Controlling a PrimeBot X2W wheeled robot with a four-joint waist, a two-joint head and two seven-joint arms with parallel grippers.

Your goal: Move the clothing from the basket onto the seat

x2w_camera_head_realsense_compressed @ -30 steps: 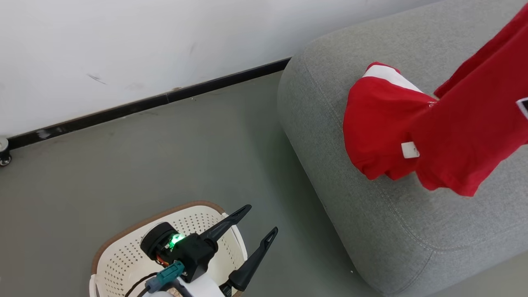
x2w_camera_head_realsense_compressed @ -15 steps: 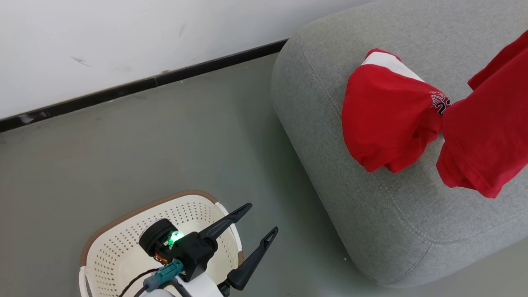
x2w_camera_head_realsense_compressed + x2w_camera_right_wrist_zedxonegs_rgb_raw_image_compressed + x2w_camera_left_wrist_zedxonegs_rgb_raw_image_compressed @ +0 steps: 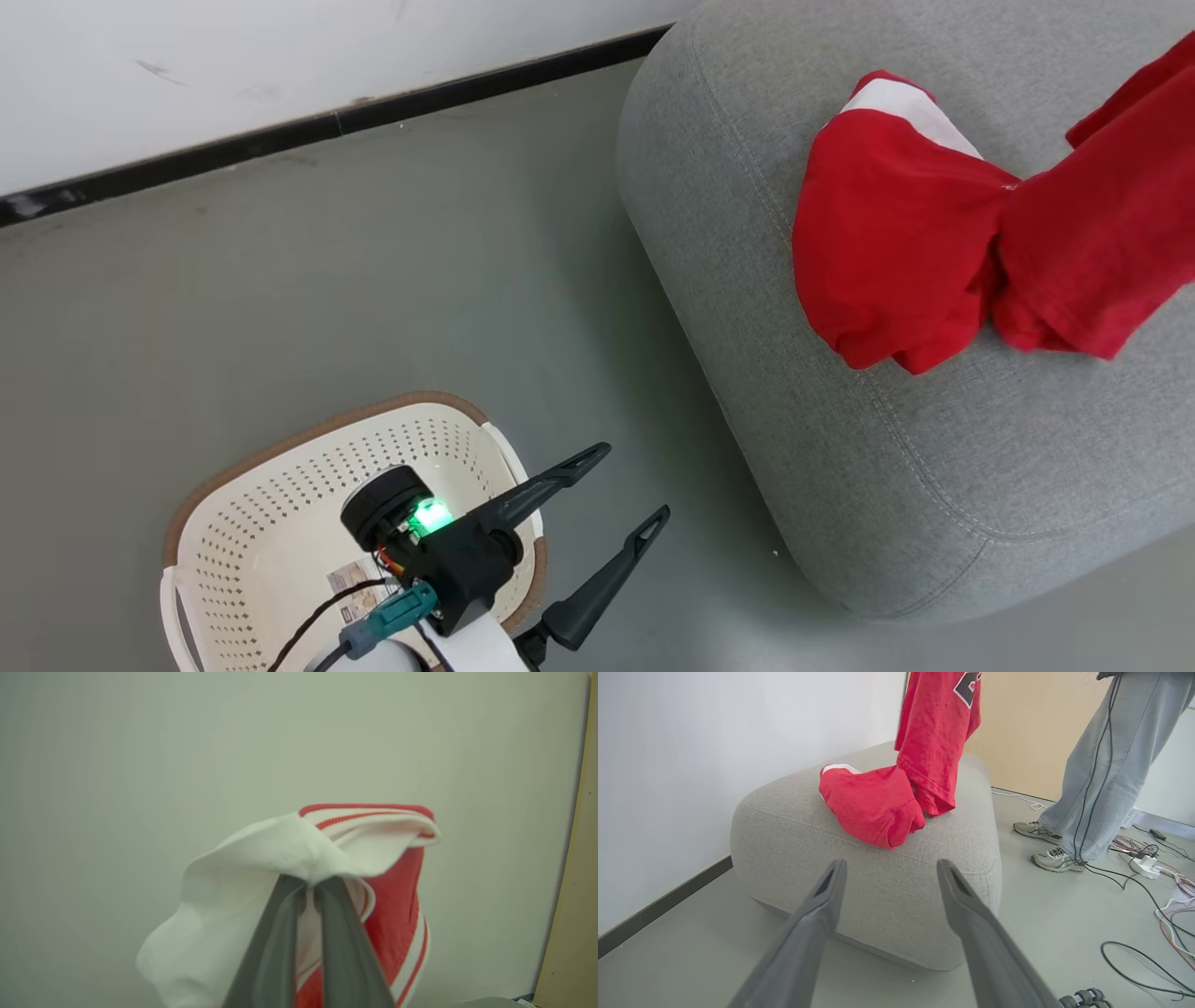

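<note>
Clothing (image 3: 275, 851) inside the closed right claw (image 3: 310, 883)

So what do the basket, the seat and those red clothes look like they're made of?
Basket: probably moulded plastic, cream, smooth, with rows of punched holes and a brown rim.
Seat: grey woven upholstery fabric, matte; weave texture and stitched seam show.
Clothing: soft red fabric, likely knit jersey; it crumples and drapes limply.

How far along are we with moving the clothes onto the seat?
Done: one red shirt lies bunched on the seat. In hand: the right end effector is shut on a second shirt, hanging with its lower end touching the seat. To do: release it; the basket shows no red where visible, under the open left end effector.
</note>
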